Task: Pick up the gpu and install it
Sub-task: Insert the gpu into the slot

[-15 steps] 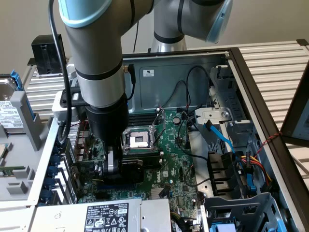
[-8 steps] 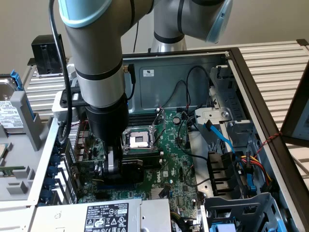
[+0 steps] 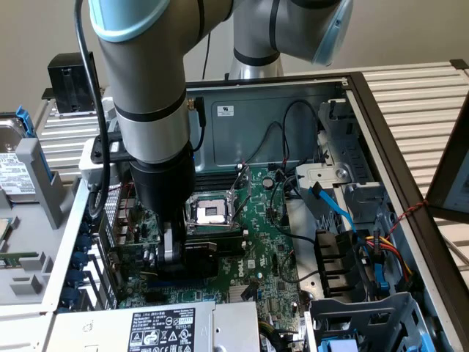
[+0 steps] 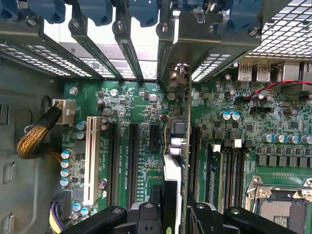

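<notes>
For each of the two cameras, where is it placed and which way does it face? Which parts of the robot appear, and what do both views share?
Exterior view: off the arm, above, looking down into the open computer case; shows the arm and gripper over the motherboard.
Wrist view: on the wrist, looking along the gripper at the slots; the gpu is seen edge-on between the fingers.
Shared: the motherboard, the CPU socket, the gripper.

Gpu (image 4: 176,146) upright between fingers (image 4: 146,214), over motherboard (image 3: 271,242) inside case (image 3: 381,132).
</notes>
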Controlling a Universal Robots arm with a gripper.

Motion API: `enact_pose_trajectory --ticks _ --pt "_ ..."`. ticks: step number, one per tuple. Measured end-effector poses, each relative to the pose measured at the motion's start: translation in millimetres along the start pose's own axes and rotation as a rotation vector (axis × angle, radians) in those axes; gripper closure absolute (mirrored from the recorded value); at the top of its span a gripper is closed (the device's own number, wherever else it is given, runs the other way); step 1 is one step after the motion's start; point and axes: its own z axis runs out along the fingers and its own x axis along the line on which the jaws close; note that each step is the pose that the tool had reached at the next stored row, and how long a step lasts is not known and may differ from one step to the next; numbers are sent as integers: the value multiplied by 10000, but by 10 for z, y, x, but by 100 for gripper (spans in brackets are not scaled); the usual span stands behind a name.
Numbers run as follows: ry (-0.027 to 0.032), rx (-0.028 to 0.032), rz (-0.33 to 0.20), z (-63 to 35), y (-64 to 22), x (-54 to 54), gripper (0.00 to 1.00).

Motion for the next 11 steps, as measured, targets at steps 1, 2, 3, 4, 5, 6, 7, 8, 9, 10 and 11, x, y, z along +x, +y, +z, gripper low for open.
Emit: enact_pose_trajectory --ticks 1,2,3,4,5,6,7,8,9,10,11 --pt "0 0 -1 0 0 0 72" --pt "0 0 0 0 0 0 72" --pt "0 0 0 0 0 0 72" --pt "0 0 -1 0 0 0 72" --pt "1 0 -1 1 0 1 72" --pt "2 -1 -1 1 0 1 72" --pt "2 -2 0 1 1 1 72" --pt "2 -1 -1 2 0 1 72" --pt "2 -1 -1 2 0 0 72" --pt "2 -1 -2 2 0 0 72" --pt "1 -1 -4 3 0 0 72"
